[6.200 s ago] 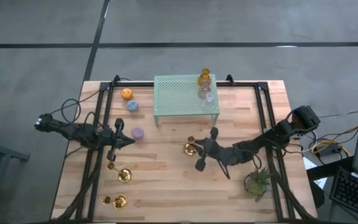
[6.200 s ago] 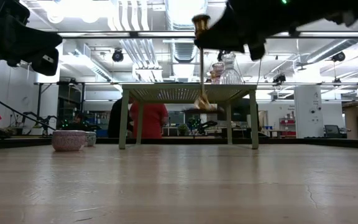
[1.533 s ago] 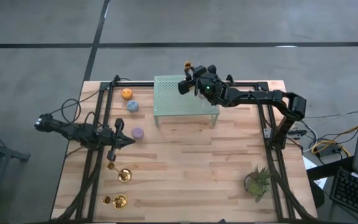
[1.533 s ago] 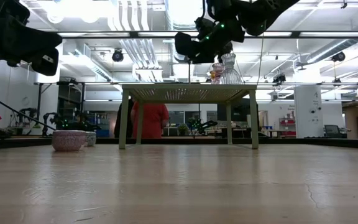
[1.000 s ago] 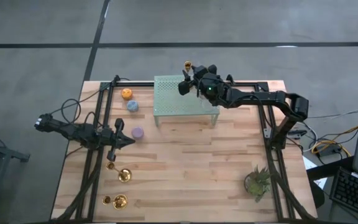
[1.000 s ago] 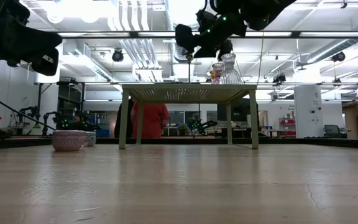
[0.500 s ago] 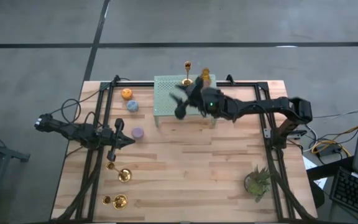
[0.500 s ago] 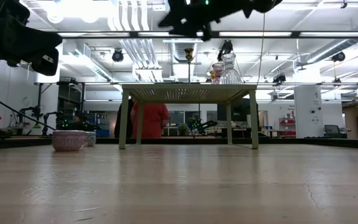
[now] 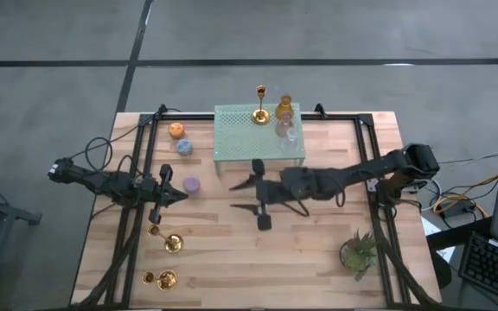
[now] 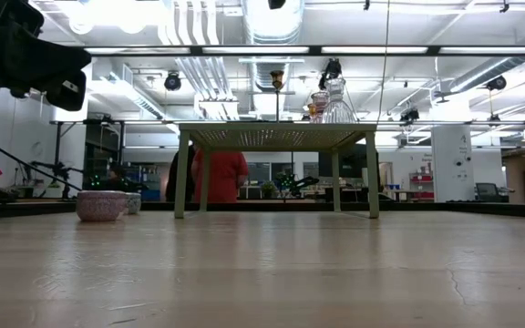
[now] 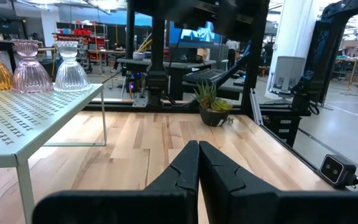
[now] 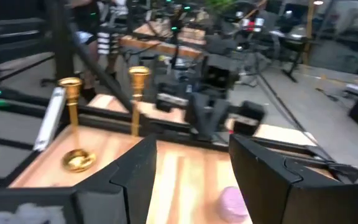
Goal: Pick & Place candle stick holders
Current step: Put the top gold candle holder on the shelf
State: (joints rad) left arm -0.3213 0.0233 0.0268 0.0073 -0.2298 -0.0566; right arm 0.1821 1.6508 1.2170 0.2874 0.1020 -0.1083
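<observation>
A gold stemmed candle stick holder point(image 9: 260, 112) stands by its round base on the pale green mesh rack point(image 9: 258, 134), next to amber point(image 9: 284, 108), pink and clear ones point(image 9: 288, 131). Orange point(image 9: 176, 130), blue point(image 9: 184, 147) and purple point(image 9: 192, 184) cups sit on the table's left half. Two more gold holders point(image 9: 169, 243) point(image 9: 164, 278) stand near the left front, also seen as gold holders point(image 12: 73, 127) in the right wrist view. My right gripper point(image 9: 239, 197) hangs open above the table's middle, pointing left, empty. My left gripper point(image 9: 183, 197) is shut at the left, touching nothing.
A small green potted plant point(image 9: 358, 250) stands at the right front. The rack's legs point(image 10: 182, 173) leave a gap under its top. Black rails point(image 9: 137, 207) run along both sides of the table. A person in red point(image 10: 219, 175) stands in the room behind.
My right gripper has drawn away from the gold holder at the rack's far edge and swung toward the table's near side and left, ending over the middle. It has turned so that it points at the table's left. The gold holder stays upright on the rack.
</observation>
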